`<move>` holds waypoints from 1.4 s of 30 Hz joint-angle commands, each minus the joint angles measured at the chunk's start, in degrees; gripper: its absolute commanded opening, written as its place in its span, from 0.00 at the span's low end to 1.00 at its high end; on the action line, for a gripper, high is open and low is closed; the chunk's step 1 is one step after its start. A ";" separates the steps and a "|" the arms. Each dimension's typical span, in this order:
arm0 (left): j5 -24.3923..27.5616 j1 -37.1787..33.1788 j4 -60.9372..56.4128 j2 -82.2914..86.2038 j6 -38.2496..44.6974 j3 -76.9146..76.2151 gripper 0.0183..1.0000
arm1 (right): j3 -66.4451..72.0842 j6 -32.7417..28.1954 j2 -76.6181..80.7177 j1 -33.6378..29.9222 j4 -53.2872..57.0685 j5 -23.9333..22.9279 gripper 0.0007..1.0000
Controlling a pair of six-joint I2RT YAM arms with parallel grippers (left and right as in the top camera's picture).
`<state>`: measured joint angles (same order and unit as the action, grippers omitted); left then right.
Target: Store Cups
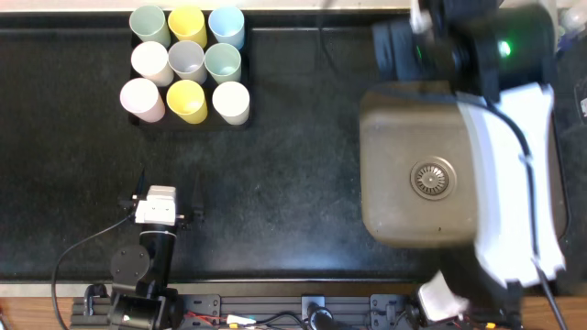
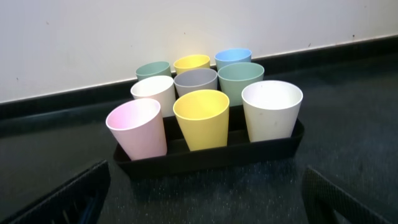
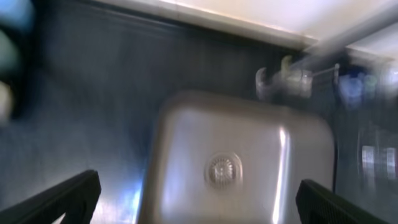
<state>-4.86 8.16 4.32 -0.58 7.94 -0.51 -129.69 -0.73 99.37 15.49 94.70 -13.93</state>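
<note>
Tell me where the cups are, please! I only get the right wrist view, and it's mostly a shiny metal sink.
Observer: Nine pastel plastic cups sit in a black rectangular tray at the far left of the dark counter, in three rows of three.
Operator: What colours are in the row nearest the left arm?
Observer: A pale pink plastic cup, a yellow plastic cup and a white plastic cup.
Operator: Is the left arm holding a cup?
Observer: No. The left end effector is open and empty, short of the tray and not touching it.
</note>
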 commanded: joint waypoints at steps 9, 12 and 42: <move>0.55 -0.22 0.15 0.44 1.03 0.07 1.00 | 82.44 5.18 -41.94 -4.28 -70.95 4.46 1.00; 0.55 -0.22 0.15 0.44 1.03 0.07 1.00 | 97.09 1.92 -47.65 -4.28 -98.42 -0.13 1.00; 0.55 -0.22 0.15 0.44 1.03 0.07 1.00 | 112.10 -2.71 -80.74 -13.94 -82.38 -0.09 1.00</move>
<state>-4.69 8.16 4.32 -0.58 7.94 -0.51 -17.85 -3.25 23.49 0.32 9.21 -13.98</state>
